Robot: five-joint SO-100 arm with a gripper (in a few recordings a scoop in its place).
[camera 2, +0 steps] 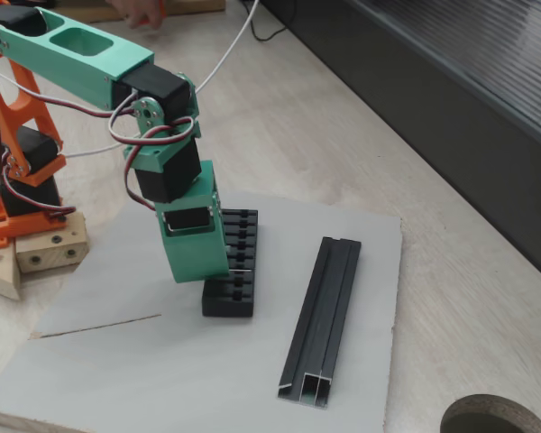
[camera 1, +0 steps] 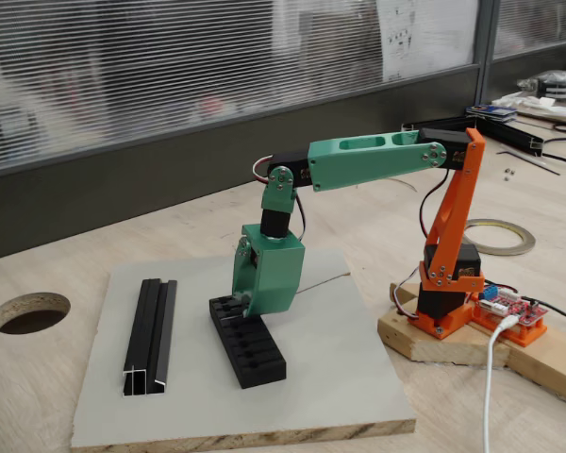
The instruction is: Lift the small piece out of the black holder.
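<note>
Fixed view from the front: the green arm reaches left from its orange base, forearm level, wrist bent straight down; the gripper (camera 1: 242,304) sits on the far end of the black holder (camera 1: 250,345), which lies on a grey board (camera 1: 340,377) with a black grooved rail (camera 1: 151,338) to its left; whether the fingers are clenched cannot be told; the small piece is too tiny to make out. Fixed view from the other side: the gripper (camera 2: 225,271) presses onto the holder's (camera 2: 233,290) near end slots, hiding any piece; the rail (camera 2: 325,317) lies right.
</note>
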